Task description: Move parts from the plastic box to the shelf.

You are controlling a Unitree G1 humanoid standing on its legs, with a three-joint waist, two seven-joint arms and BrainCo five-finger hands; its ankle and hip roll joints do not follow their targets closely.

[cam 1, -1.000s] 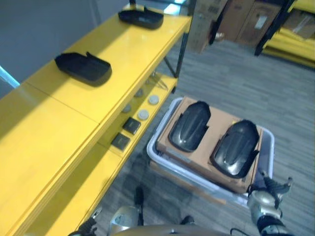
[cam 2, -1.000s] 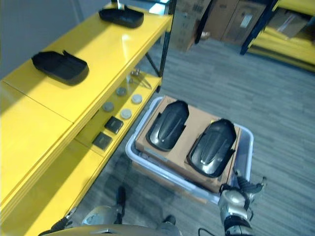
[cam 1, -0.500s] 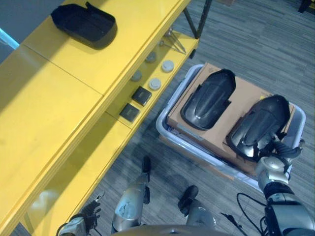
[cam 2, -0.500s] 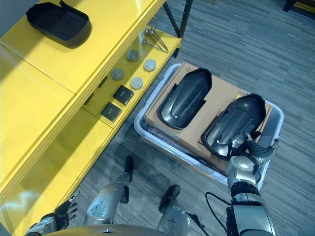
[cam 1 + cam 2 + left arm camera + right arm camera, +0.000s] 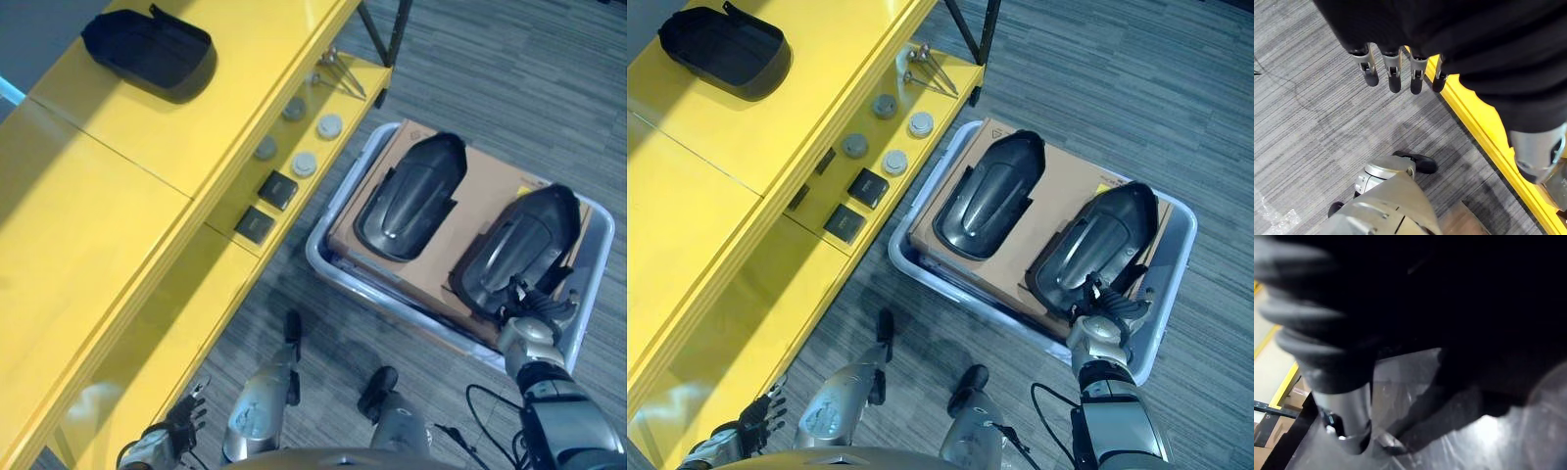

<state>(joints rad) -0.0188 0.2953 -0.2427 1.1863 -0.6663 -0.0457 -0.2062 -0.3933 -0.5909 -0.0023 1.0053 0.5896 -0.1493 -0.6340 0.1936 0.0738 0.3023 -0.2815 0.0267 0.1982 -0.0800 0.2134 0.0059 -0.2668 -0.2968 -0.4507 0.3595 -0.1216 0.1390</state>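
Note:
A grey plastic box [image 5: 315, 257] stands on the carpet beside the yellow shelf [image 5: 118, 196]. On a closed cardboard carton [image 5: 490, 181] in the box lie two glossy black moulded parts, the left one [image 5: 411, 196] and the right one [image 5: 524, 240]. My right hand [image 5: 527, 335] is at the box's near edge, its fingers spread on the near end of the right part. Another black part [image 5: 147, 44] rests on the shelf's top board. My left hand [image 5: 181, 428] hangs low by the shelf's near end, fingers [image 5: 1393, 73] straight and holding nothing.
The shelf's lower board carries round discs [image 5: 304, 164], four black squares [image 5: 277, 188] and metal tools [image 5: 338, 70]. Its edge runs close along the box's left side. Grey carpet [image 5: 1097, 88] lies open to the right of the box and beyond it.
The camera has tipped down and shifted. My right hand has moved from the box's near rim onto the near end of the right part. The left hand hangs as before.

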